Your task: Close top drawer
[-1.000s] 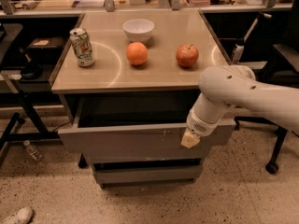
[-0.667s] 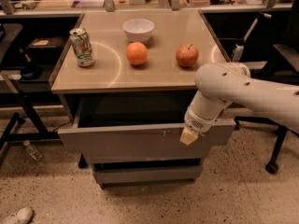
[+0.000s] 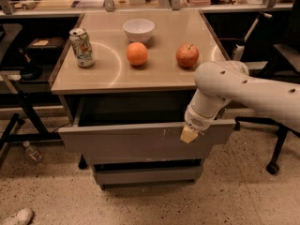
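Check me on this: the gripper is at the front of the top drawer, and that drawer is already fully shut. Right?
Not quite. The camera view shows the top drawer pulled out from under the table, not shut. The gripper is indeed at its front, near the upper edge.

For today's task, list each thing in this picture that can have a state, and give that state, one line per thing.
top drawer: open, pulled out from under the tabletop
lower drawer: shut
tool: at the top drawer's front, towards its right end
soda can: upright on the tabletop
bowl: upright, looks empty
orange: whole, unpeeled
apple: whole, stem up
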